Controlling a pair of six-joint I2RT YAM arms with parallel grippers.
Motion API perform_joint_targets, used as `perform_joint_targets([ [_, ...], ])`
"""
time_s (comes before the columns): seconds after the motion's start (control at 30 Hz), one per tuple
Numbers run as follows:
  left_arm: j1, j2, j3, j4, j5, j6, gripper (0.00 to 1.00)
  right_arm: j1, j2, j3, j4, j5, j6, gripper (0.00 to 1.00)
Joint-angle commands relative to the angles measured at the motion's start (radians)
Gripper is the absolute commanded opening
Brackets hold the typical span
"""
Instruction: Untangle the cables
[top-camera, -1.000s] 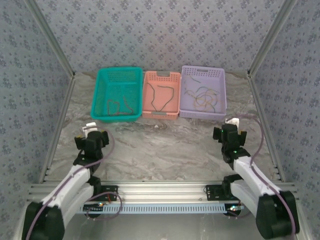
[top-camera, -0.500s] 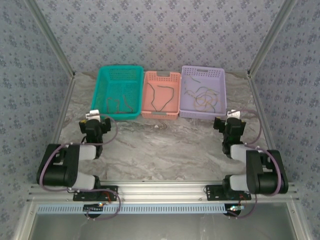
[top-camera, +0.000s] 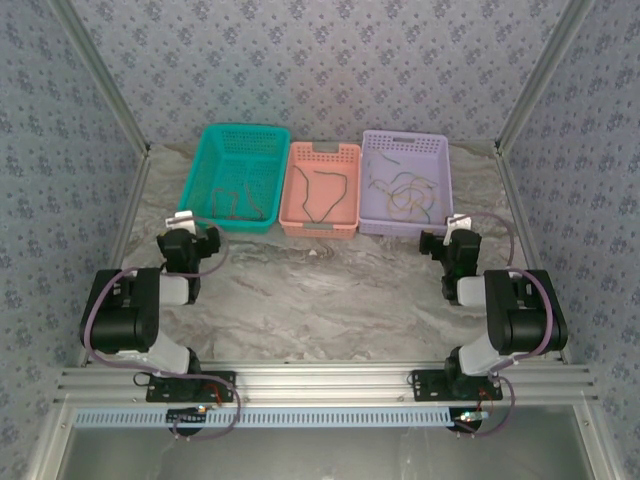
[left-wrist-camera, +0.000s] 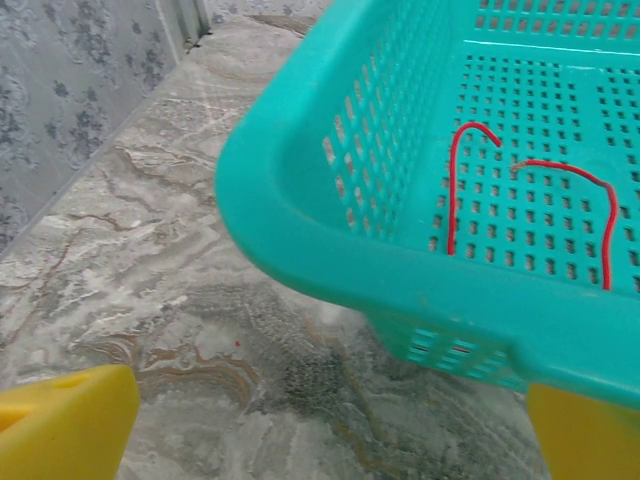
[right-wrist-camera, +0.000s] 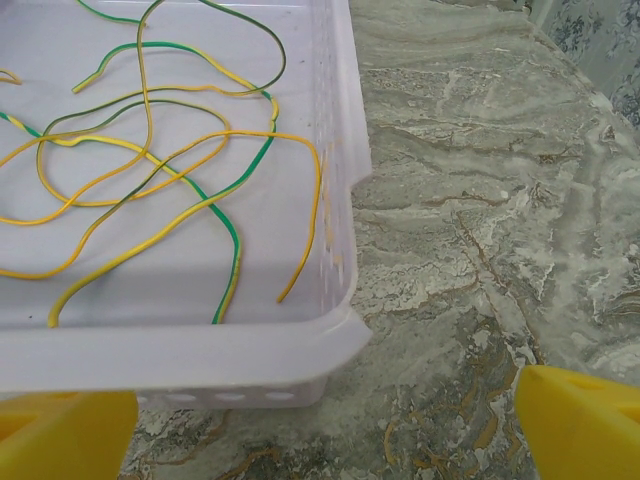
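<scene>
Robot test cell in a lab

Aluminium frame posts (top-camera: 100, 75) box in a marble-patterned table (top-camera: 330, 290), and panels of small-flowered wall covering (top-camera: 330, 60) close off its far edge and both sides. A slotted aluminium rail (top-camera: 320, 380) runs along the table's near edge. The left arm (top-camera: 120, 320) and the right arm (top-camera: 520, 320) are bolted to it near the two near corners. A teal plastic basket (top-camera: 240, 130), a salmon one (top-camera: 325, 150) and a lilac one (top-camera: 405, 138) stand side by side along the far edge.
</scene>
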Motion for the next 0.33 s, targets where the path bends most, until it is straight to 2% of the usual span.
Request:
perform_joint_targets([
  [0.0, 0.002, -0.011, 0.012, -0.002, 0.031, -0.014, 0.99, 0.0, 0.0, 0.021, 0.036, -0.007, -0.017, 0.99],
  [0.3, 0.003, -0.01, 0.014, -0.003, 0.032, -0.014, 0.99, -0.002, 0.0, 0.021, 0.036, -0.003, -0.013, 0.99],
])
